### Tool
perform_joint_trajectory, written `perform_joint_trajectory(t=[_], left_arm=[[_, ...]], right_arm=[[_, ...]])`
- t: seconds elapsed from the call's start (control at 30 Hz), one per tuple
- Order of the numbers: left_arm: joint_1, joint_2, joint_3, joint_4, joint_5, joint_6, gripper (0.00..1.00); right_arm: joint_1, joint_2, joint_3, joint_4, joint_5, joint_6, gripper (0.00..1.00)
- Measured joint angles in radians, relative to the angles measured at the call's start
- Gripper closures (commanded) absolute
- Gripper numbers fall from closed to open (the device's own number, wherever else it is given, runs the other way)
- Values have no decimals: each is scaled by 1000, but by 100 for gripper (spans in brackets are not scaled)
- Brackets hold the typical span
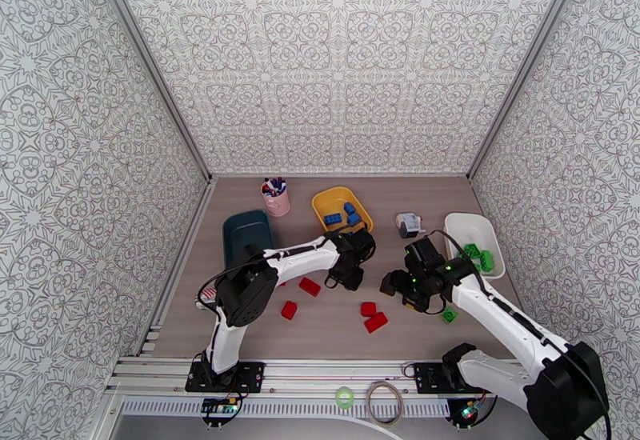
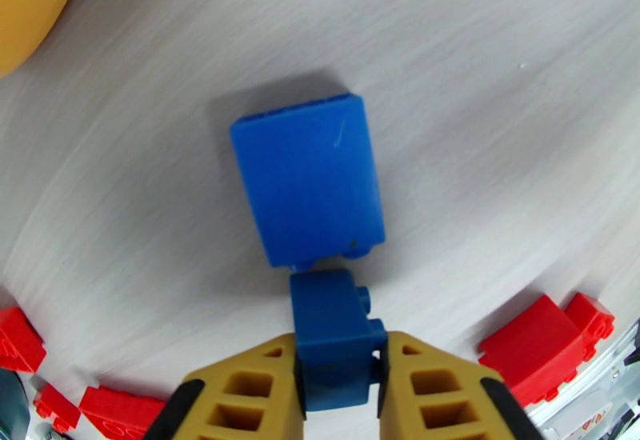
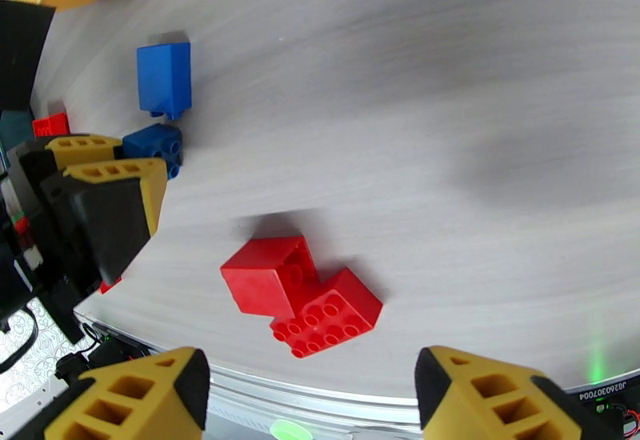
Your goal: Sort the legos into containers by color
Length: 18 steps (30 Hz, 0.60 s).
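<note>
Your left pincer (image 2: 339, 358) is clamped on a small blue lego (image 2: 332, 318). The pads press its two side faces at the very tips. Its studs point to the pincer's right, so you are holding it on its side, probably because that is how it lay on the counter (image 2: 480, 114).

Just ahead of the tips lies a larger blue lego (image 2: 308, 182), touching the held one or all but touching it. Its long axis runs away from the pincer, leaning a little left, with its studs facing back toward you. Mind that you don't drag it along when you lift.

Red legos (image 2: 548, 338) lie low on either side of the pincer. Further ahead and to the left is the yellow tray (image 2: 28, 10). From above it holds blue bricks, so that is likely where this one belongs.

Your right pincer (image 3: 312, 394) stands apart, holding nothing. Just ahead of its gap are two touching red pieces: a tipped red brick (image 3: 264, 278) and a studs-up red brick (image 3: 332, 318), whose long axis runs diagonally from near-left to far-right. That pincer seems placed for the reds.
</note>
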Motion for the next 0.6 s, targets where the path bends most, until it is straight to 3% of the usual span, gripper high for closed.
perform_joint_trajectory(t=[0.27, 0.6], left_arm=[[46, -148, -2, -4, 19, -13, 73], [291, -145, 193, 15, 143, -69, 68]], right_arm=[[0, 92, 50, 50, -20, -7, 28], [0, 198, 188, 60, -27, -26, 29]])
